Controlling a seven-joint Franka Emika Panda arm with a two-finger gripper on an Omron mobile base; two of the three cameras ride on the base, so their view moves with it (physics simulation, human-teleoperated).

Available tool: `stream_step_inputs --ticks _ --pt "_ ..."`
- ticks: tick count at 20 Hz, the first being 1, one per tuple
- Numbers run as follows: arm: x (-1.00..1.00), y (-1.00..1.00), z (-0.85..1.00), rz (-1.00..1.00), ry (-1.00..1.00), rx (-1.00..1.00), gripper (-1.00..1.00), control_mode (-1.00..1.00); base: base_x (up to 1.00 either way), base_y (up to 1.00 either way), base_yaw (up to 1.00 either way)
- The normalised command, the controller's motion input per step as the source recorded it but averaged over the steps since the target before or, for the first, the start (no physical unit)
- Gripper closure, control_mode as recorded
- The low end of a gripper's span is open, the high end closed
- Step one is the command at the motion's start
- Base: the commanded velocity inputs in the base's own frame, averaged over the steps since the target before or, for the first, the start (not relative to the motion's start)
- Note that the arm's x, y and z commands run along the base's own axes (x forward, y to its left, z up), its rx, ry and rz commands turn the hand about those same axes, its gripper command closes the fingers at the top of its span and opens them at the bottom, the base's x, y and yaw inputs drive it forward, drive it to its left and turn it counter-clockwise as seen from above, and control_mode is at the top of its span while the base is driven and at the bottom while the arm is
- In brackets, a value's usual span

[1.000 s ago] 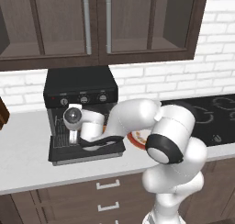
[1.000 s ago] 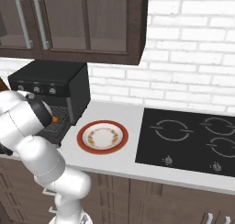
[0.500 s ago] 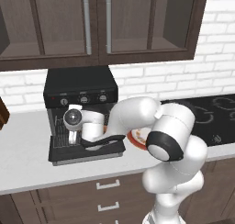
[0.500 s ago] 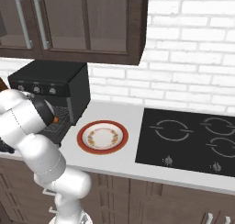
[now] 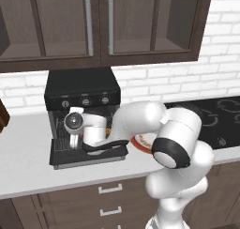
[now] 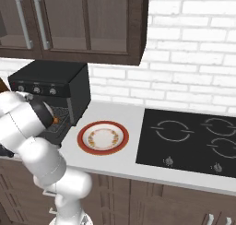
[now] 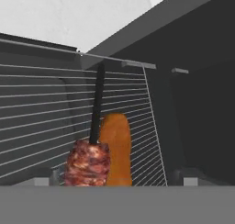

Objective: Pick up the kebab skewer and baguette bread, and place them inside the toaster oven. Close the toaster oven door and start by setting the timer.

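skewer [image 7: 89, 161] and baguette [image 7: 116, 147] side by side on oven [image 5: 82, 95] rack [image 7: 50, 122] | door [image 5: 89, 154] down | gripper inside oven, cannot tell if spread

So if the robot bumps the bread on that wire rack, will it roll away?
Probably a little. The bread looks smooth and rounded, so a sideways nudge could roll it on the rack. It lies right beside the skewer, whose chunky meat would likely stop it on that side. It looks stiff, so it shouldn't flop between the wires.
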Motion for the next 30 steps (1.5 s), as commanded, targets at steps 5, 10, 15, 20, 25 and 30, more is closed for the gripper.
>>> stream_step_inputs --ticks 5,10,15,20,25,30 --pt "-0.85 -0.17 0.18 -0.1 -0.06 0.08 -1.0 -1.0 0.0 0.0 0.0" --pt "-0.28 -0.35 0.2 -0.17 -0.06 0.19 -1.0 -1.0 0.0 0.0 0.0" --pt "-0.29 -0.45 0.17 -0.26 -0.03 0.28 -1.0 -1.0 0.0 0.0 0.0" --pt "-0.7 -0.16 0.09 -0.37 -0.04 0.44 -1.0 -1.0 0.0 0.0 0.0" --pt "-0.62 0.0 0.28 -0.45 -0.04 0.44 -1.0 -1.0 0.0 0.0 0.0" --pt "-0.32 -0.15 0.21 -0.39 -0.04 0.44 -1.0 -1.0 0.0 0.0 0.0"
